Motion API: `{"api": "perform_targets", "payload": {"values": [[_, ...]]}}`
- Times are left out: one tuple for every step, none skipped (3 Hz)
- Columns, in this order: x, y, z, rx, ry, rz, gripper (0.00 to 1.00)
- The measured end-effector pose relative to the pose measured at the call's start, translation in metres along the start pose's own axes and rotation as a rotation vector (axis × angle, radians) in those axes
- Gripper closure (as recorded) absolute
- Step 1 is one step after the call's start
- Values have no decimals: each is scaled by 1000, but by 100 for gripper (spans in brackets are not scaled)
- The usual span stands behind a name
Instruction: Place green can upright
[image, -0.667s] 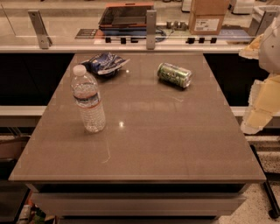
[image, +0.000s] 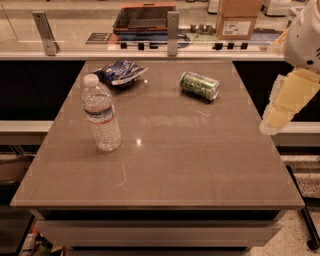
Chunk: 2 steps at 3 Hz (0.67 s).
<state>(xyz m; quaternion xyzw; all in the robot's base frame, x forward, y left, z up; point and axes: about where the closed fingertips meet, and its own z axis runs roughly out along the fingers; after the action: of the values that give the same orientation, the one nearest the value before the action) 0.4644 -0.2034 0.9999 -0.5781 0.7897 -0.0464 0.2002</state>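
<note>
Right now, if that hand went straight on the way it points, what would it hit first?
The hand hangs beyond the right side of the table, pointing down and slightly left. It would probably meet the table edge first, not the green can, though depth is unclear.

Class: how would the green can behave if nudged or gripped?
Lying on its side, the green can likely rolls if nudged. Its smooth metal may slip or dent when squeezed. The gripper hangs beside the table, far from the can.
</note>
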Motion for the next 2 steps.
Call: {"api": "perform_targets", "payload": {"values": [[-13,-25,9,13,-30,107,0],[-28,-61,24,22,-47,202,0]]}}
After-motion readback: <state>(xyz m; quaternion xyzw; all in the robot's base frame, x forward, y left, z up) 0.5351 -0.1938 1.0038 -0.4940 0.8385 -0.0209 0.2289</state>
